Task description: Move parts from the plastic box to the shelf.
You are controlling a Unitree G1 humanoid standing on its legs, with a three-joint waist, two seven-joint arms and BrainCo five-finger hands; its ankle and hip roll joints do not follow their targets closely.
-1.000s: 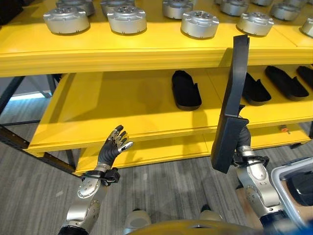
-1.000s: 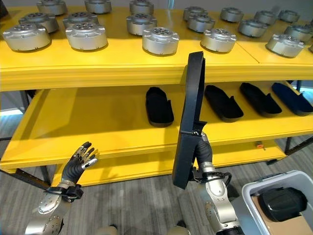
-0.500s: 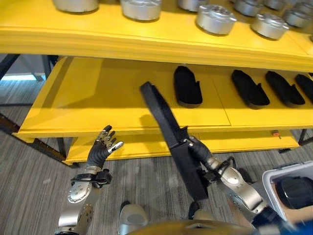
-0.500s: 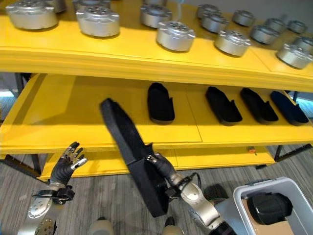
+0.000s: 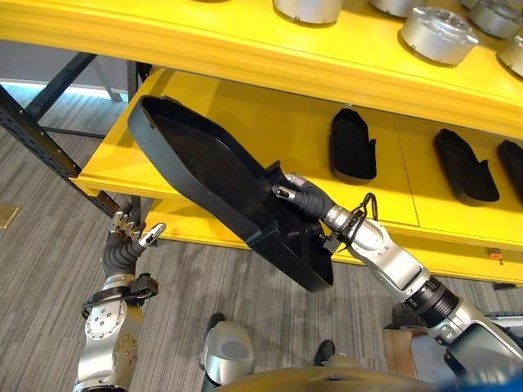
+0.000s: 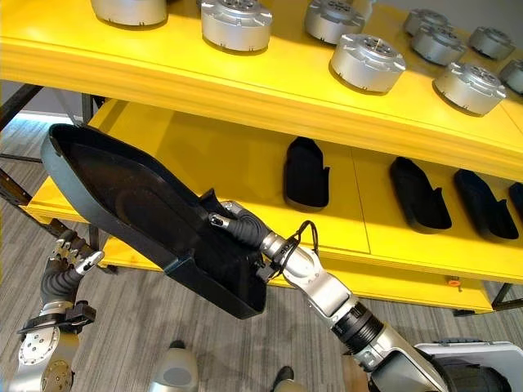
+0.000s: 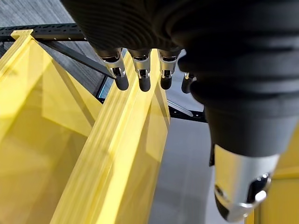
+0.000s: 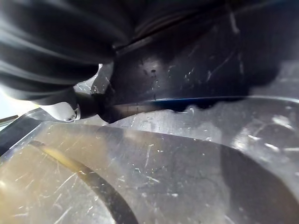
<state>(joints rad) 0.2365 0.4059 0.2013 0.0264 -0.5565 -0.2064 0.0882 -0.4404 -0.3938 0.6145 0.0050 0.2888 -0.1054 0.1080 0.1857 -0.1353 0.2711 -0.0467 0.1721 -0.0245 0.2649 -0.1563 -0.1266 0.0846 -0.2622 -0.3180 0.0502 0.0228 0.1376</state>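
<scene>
Yellow shelf (image 5: 245,139) stands on grey wood-look floor (image 5: 49,269).

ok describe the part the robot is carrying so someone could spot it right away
Start at the yellow shelf; in front of its middle level, the right hand grips a long black shell part. Unlike the black parts lying flat on that level, it is held tilted in the air, hollow side up.

No text, label or number can be read anywhere.
</scene>
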